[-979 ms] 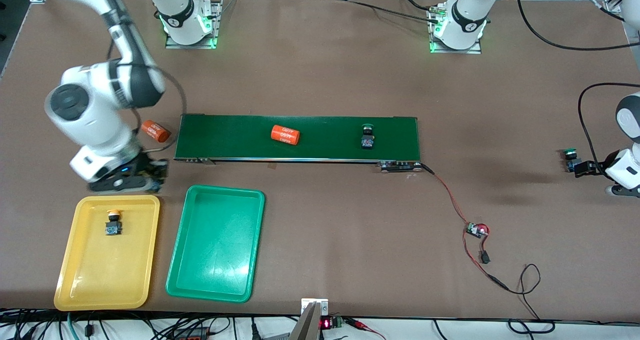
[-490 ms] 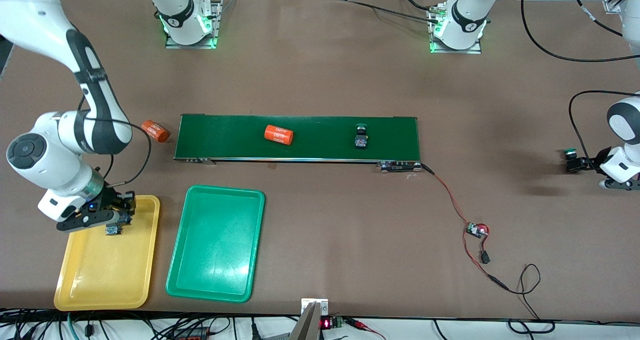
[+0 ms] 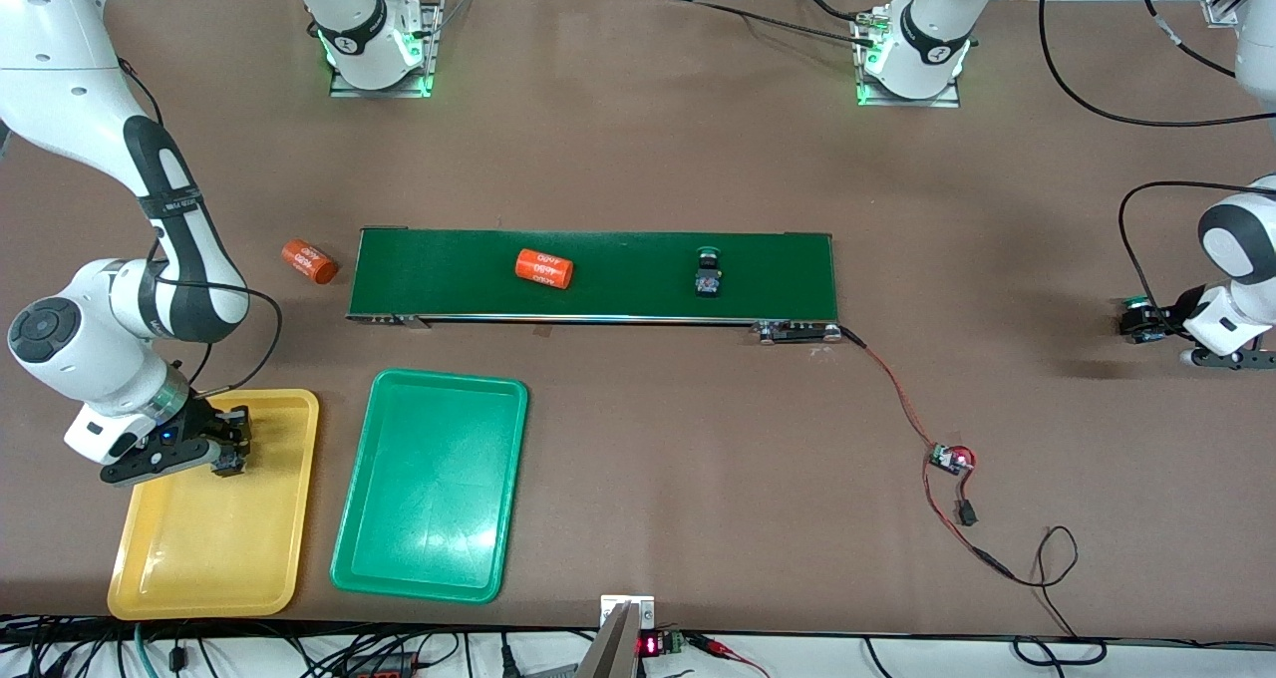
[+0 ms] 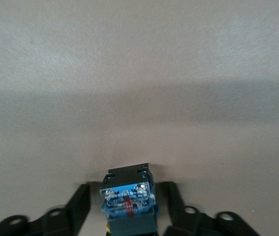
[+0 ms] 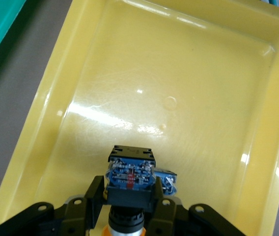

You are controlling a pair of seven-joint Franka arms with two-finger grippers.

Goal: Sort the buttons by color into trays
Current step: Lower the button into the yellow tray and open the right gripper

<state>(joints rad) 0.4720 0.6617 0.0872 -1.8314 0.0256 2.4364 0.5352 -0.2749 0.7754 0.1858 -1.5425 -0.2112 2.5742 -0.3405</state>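
Now right hand grips button, yellow tray

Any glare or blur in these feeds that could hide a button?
Front view: sharp and evenly lit, only soft sheen on the green tray. Right wrist view: white glare streaks on the yellow tray floor, the button in the right gripper stays clear. Left wrist view: slightly soft, with a broad shadow band across the table.

Unreadable white numerals on orange cylinders
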